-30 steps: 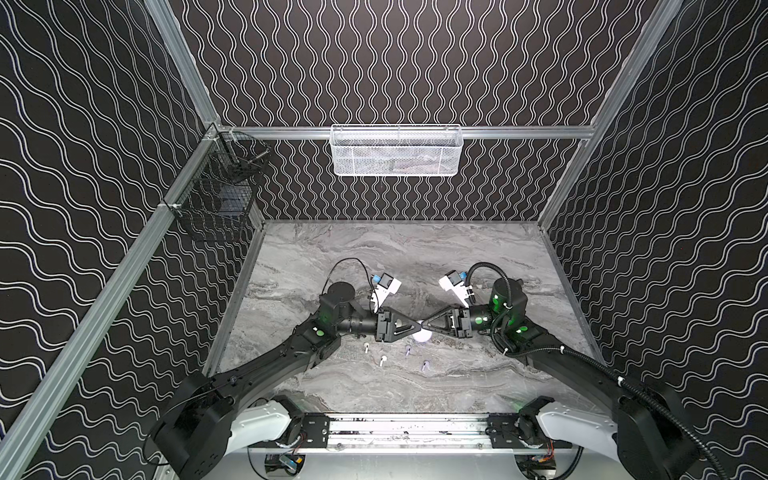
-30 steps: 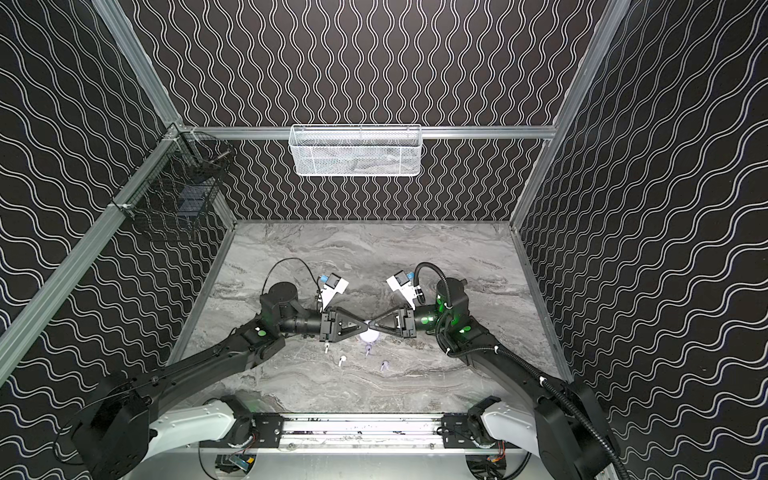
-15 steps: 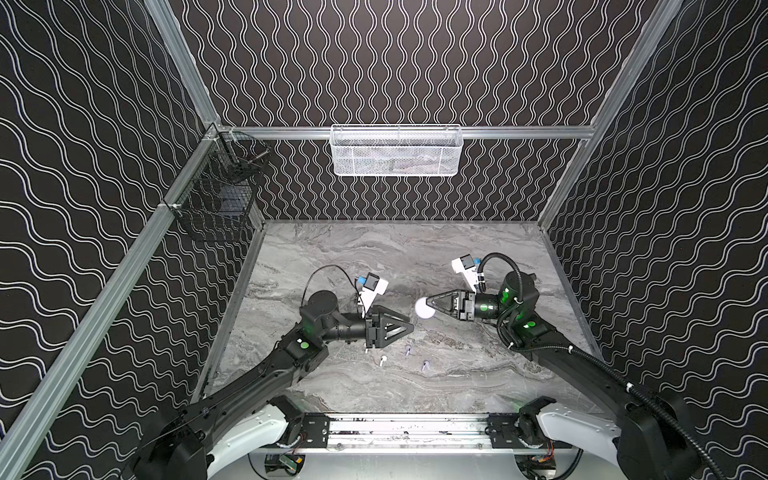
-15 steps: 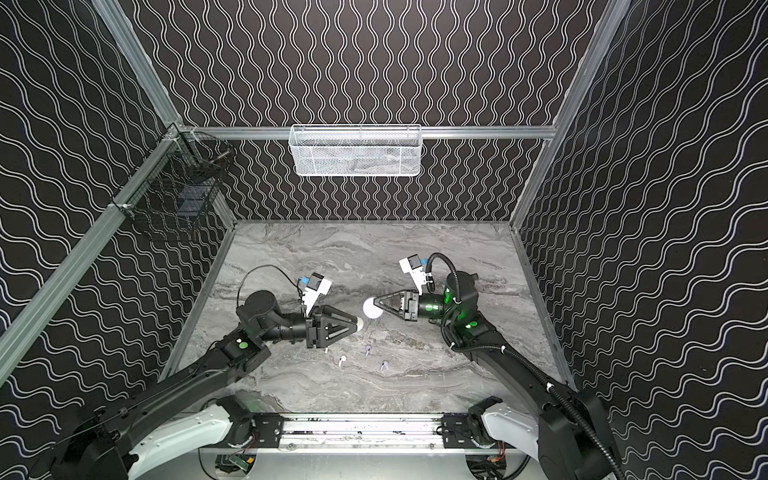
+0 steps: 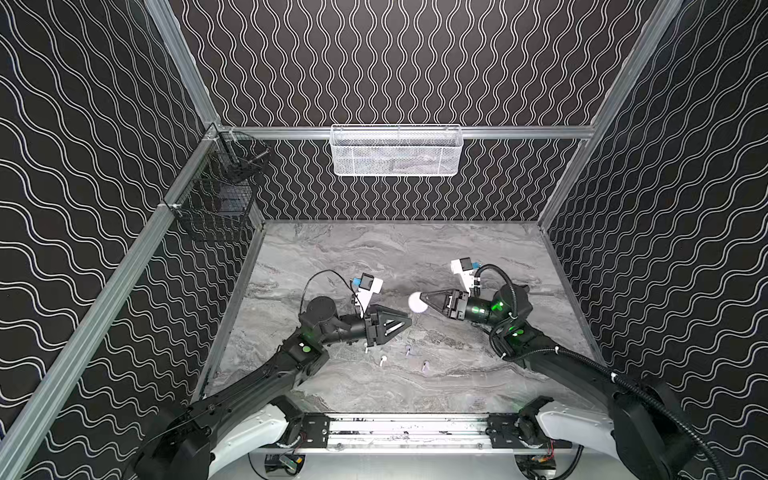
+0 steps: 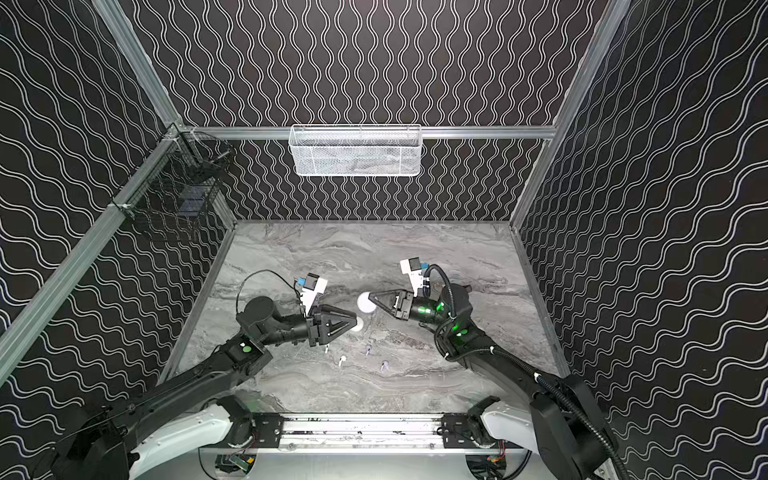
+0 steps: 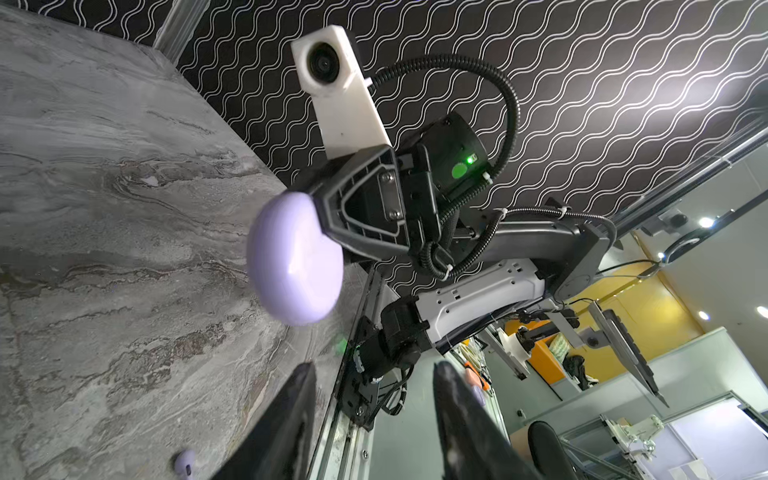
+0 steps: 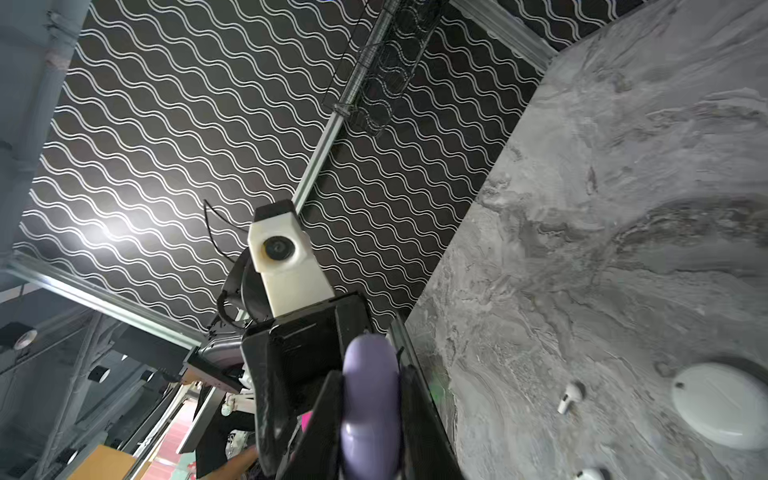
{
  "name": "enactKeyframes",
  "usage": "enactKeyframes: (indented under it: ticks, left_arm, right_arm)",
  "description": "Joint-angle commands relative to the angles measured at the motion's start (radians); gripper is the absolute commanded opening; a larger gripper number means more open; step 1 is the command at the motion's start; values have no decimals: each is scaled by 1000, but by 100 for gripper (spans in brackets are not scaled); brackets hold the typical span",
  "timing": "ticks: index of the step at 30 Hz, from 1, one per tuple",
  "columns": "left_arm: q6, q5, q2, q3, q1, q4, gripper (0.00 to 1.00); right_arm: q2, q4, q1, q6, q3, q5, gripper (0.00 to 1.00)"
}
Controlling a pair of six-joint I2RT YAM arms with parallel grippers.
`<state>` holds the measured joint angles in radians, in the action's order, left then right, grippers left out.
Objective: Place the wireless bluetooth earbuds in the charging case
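My right gripper (image 5: 421, 296) pinches the case (image 7: 292, 266) by its edge, so it may twist free; left gripper (image 5: 409, 323) spread, empty.

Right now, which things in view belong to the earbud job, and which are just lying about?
Belong: lilac round charging case, held in the right claw; white round charging case on the grey marble table; two white stemmed earbuds; two lilac stemmed earbuds.
Lying about: white mesh basket on the back wall; black wire basket on the side wall.

Looks like a robotics lab: walled by wave-patterned panels (image 5: 395, 62) on aluminium framing (image 5: 519, 132), with cluttered workbenches (image 7: 519, 345) beyond that framing.
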<state>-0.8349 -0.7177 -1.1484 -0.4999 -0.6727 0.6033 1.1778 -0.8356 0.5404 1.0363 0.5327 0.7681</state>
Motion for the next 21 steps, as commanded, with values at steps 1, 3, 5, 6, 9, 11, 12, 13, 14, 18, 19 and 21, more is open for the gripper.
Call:
enactKeyframes:
  ticks: [1,3,5,6,9,11,12,13,14,18,19,21]
  left_arm:
    - [-14,16,-1,-2,-1,75,49]
    - [-17,17,3,4,-1,84,49]
    - [-16,25,13,9,-1,79,49]
    - [-18,30,18,15,-1,79,49]
    - [-17,38,26,21,-1,79,49]
    - [-14,40,27,23,-1,80,48]
    - [-11,40,27,23,-1,77,49]
    - [-7,38,27,23,-1,74,48]
    - [-4,37,28,25,-1,72,48]
    - [10,46,38,30,0,55,48]
    - [12,49,39,31,0,52,48]
    - [19,58,42,30,0,39,47]
  right_arm:
    - [9,-83,28,2,16,-48,16]
    - [18,-89,36,3,17,-53,16]
    - [31,-121,36,21,13,-49,16]
    - [37,-143,38,33,11,-46,16]
    - [56,-208,46,61,6,-43,16]
    - [69,-242,55,77,1,-46,16]
    - [79,-264,58,89,-4,-49,16]
    - [90,-294,61,104,-9,-49,16]
    - [104,-332,64,123,-13,-44,16]
    - [126,-406,67,163,-25,-39,16]
    - [123,-404,69,162,-26,-42,16]
    - [116,-402,72,159,-29,-43,16]
